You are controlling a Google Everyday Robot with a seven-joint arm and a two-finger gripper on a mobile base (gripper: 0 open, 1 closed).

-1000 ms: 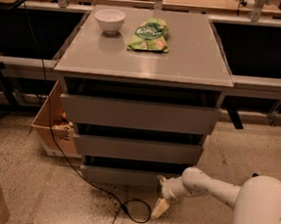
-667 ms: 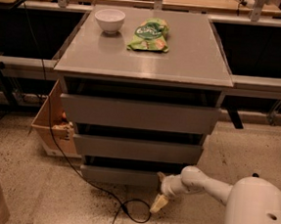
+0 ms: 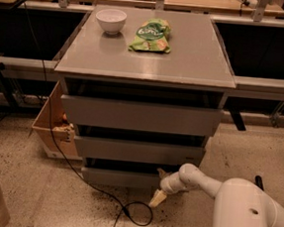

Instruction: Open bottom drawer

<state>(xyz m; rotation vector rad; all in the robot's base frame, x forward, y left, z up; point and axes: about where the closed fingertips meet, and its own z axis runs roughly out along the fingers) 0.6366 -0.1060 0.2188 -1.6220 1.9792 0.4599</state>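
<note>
The grey cabinet has three handleless drawer fronts. The bottom drawer is the lowest and narrowest front, just above the floor, and looks shut or nearly so. My gripper is at the end of the white arm, right in front of the bottom drawer's right part. One cream finger points down to the floor and another reaches up near the drawer's top edge.
A white bowl and a green chip bag lie on the cabinet top. A cardboard box stands at the cabinet's left. A black cable loops on the floor before the drawer. Benches stand behind.
My gripper has moved left and slightly down, closer to the bottom drawer's front. The drawers have not moved.
</note>
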